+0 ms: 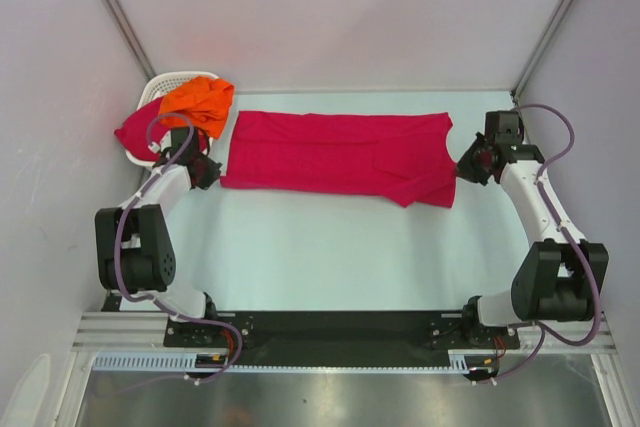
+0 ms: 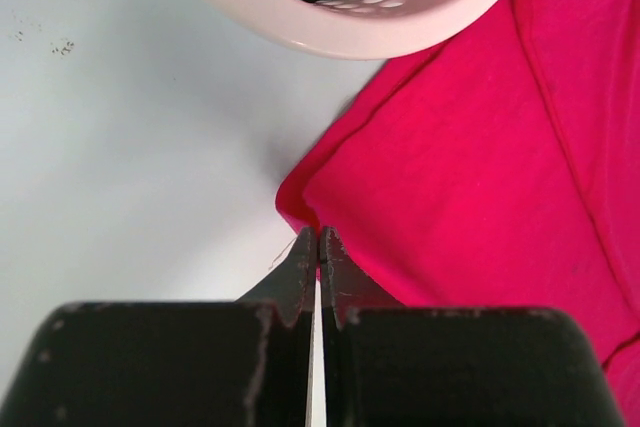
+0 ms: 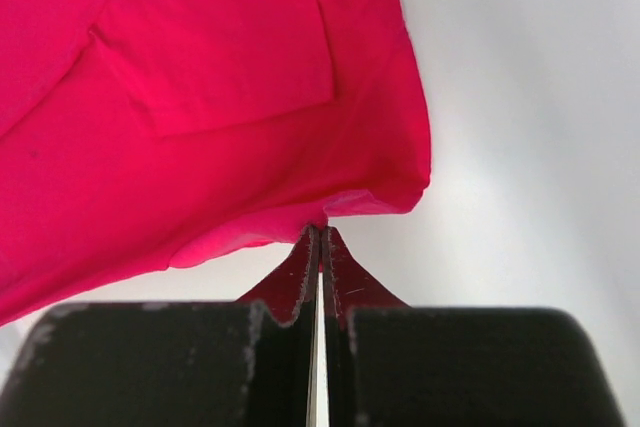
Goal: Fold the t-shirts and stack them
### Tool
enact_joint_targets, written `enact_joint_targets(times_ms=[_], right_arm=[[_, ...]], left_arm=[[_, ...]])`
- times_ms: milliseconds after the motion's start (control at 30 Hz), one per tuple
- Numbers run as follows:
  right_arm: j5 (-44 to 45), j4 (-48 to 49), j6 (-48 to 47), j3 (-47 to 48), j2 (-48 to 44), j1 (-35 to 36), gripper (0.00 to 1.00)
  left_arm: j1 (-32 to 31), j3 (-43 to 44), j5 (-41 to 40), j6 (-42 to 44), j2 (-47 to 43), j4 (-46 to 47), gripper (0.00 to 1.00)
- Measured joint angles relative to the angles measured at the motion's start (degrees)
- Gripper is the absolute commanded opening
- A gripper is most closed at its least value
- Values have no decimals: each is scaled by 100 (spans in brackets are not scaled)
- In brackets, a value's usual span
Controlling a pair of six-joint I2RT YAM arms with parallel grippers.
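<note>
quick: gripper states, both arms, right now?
Left gripper: closed, pinching the left edge of the spread crimson t-shirt.
Right gripper: closed, pinching its right corner.

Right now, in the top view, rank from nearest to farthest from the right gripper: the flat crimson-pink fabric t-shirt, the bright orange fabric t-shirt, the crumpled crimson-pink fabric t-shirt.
1. Flat crimson-pink fabric t-shirt, centre; the right gripper pinches its corner.
2. Bright orange fabric t-shirt, rear left.
3. Crumpled crimson-pink fabric t-shirt, leftmost.
</note>
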Motion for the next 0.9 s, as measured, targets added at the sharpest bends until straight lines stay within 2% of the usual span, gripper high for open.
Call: enact_joint_targets(times_ms=[900], right_arm=[[-138, 181, -826, 1379, 1486, -76, 0]], left_arm=[[-63, 643, -201, 52, 544, -24, 0]])
